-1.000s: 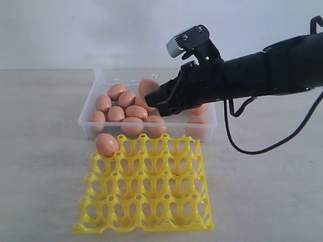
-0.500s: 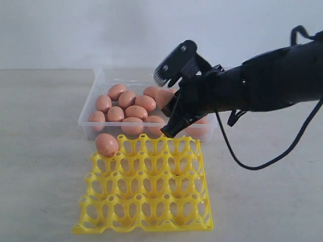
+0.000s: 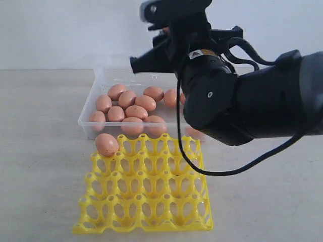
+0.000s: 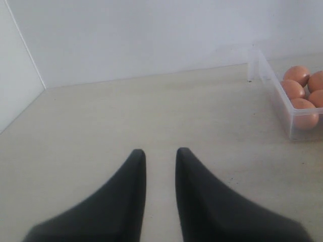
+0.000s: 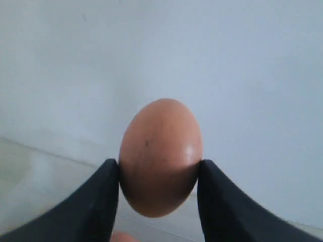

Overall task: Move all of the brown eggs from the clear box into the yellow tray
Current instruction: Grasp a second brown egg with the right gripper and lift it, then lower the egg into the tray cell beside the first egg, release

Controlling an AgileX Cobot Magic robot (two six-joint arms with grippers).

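**Egg transfer, carry phase.** The right hand (image 5: 159, 169) is clenched on one smooth, oval, reddish-brown egg (image 5: 160, 157). Its two black fingers (image 5: 103, 201) press opposite flanks at about the shell's broadest girth. A hold there probably stops the rounded surface from sliding out either way, and it leaves the lower end free to enter a cup.

In the exterior view the black-sleeved right arm (image 3: 252, 106) carries this hand high above the shallow, transparent plastic box (image 3: 101, 80). The held egg is mostly hidden behind the wrist in that view. The height appears chosen to clear the box rim and the remaining brown eggs (image 3: 135, 112), which lie heaped against one another on the box floor. Some of them are screened by the arm.

The bright yellow plastic lattice tray (image 3: 141, 227) lies on the pale table (image 3: 40, 176) just in front of the box, so the carry between them is short. One brown egg (image 3: 106, 144) sits in the tray's left corner cup nearest the box, and every other visible cup is vacant. The task is therefore judged to be at an early stage, and the neighbouring cup in that row is a likely target.

The left hand (image 4: 159, 151) hangs over bare table, well apart from the end of the box. Its fingers are slightly parted and grasp nothing, so it seems to be parked clear of the working arm.

The raised pegs between cups call for a centred, gentle descent.
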